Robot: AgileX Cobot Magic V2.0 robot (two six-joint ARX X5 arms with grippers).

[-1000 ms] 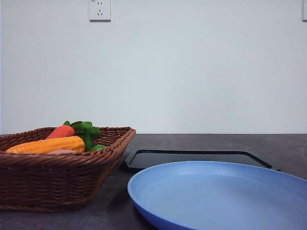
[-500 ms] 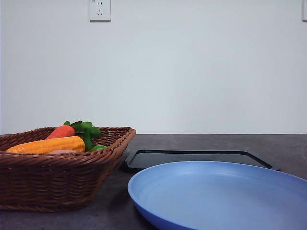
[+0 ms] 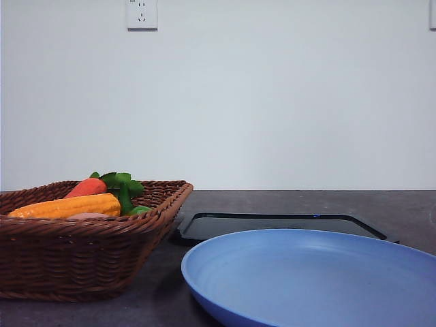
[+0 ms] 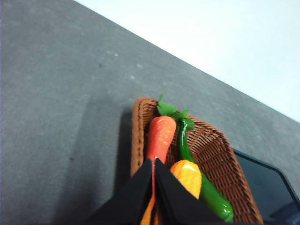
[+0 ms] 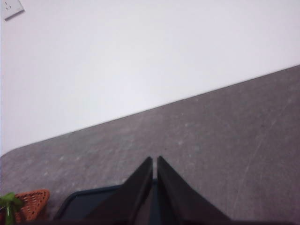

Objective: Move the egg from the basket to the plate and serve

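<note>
The dark brown wicker basket (image 3: 82, 255) stands at the left of the table. Just the pinkish top of the egg (image 3: 87, 216) peeks over its front rim, under the corn cob. The light blue plate (image 3: 313, 279) lies at the near right with nothing on it. In the left wrist view my left gripper (image 4: 153, 162) hangs shut above the basket (image 4: 213, 154), its fingertips pressed together and holding nothing. My right gripper (image 5: 154, 160) is likewise shut and holds nothing, above the near side of the table.
An orange corn cob (image 3: 68, 206), a red-orange carrot (image 3: 86, 187) with green leaves and a green vegetable (image 4: 201, 187) fill the basket. A flat black tray (image 3: 279, 225) lies behind the plate. A wall with a socket (image 3: 142, 13) closes the back.
</note>
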